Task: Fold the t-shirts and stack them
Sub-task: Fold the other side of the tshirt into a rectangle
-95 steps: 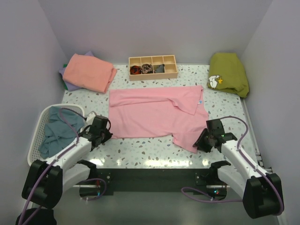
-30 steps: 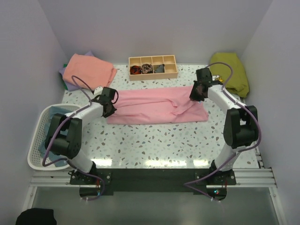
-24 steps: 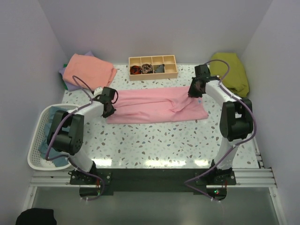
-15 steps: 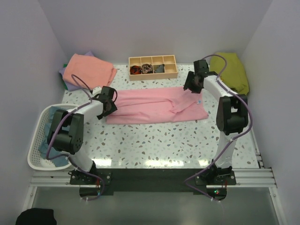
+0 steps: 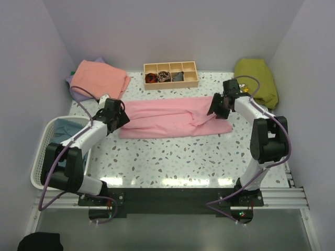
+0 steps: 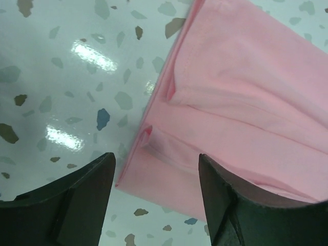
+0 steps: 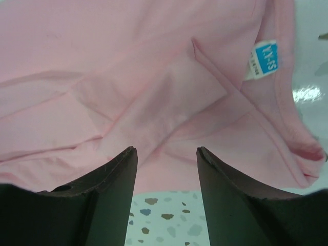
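Fingers (image 6: 82,200) of the left gripper (image 6: 154,169) stand spread, nothing between them, over the 9 o'clock end of the pink t-shirt (image 5: 172,117). The right gripper (image 7: 166,154) is spread and empty too, over the 3 o'clock end beside the blue size label (image 7: 265,57). The pink t-shirt lies as a long folded band in the middle of the table (image 5: 172,157). Its layers are not even at the left end, and a sleeve (image 7: 159,97) bunches at the right. I judge the next pinch may catch one layer only, so the fold opens or goes crooked. The salmon stack (image 5: 99,79) waits at 10 o'clock.
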Controlling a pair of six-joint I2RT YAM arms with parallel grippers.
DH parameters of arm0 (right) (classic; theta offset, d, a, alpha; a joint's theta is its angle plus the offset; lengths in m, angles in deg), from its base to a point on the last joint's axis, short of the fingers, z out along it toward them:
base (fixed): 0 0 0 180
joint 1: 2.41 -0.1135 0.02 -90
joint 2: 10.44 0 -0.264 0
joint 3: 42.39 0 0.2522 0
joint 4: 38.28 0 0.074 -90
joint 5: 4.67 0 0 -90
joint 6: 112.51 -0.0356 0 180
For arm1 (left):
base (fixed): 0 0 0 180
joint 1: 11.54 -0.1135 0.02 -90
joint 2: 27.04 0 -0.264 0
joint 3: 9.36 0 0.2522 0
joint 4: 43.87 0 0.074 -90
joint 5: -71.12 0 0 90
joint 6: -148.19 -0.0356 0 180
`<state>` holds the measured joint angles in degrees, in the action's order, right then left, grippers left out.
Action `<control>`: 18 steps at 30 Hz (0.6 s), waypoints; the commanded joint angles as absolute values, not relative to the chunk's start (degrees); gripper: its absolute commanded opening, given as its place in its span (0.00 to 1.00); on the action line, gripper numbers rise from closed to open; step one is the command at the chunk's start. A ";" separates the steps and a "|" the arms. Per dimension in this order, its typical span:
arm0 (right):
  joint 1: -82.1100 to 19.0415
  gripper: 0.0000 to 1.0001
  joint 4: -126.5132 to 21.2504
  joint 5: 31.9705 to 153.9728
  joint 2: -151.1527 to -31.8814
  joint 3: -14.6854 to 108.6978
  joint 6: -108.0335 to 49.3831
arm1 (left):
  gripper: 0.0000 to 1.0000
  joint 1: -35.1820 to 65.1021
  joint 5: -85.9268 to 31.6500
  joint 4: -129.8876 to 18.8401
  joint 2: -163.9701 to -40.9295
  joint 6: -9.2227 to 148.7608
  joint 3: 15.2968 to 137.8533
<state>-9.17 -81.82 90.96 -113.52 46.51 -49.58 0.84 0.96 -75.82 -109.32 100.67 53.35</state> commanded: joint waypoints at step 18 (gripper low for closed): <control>-9.61 0.53 -73.13 99.66 -116.69 42.91 -53.80 | 0.69 0.59 -11.49 -69.75 -110.27 97.74 51.34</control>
<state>-9.26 -75.08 97.97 -114.09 39.07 -52.97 0.84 -11.00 -71.56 -110.37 98.96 51.34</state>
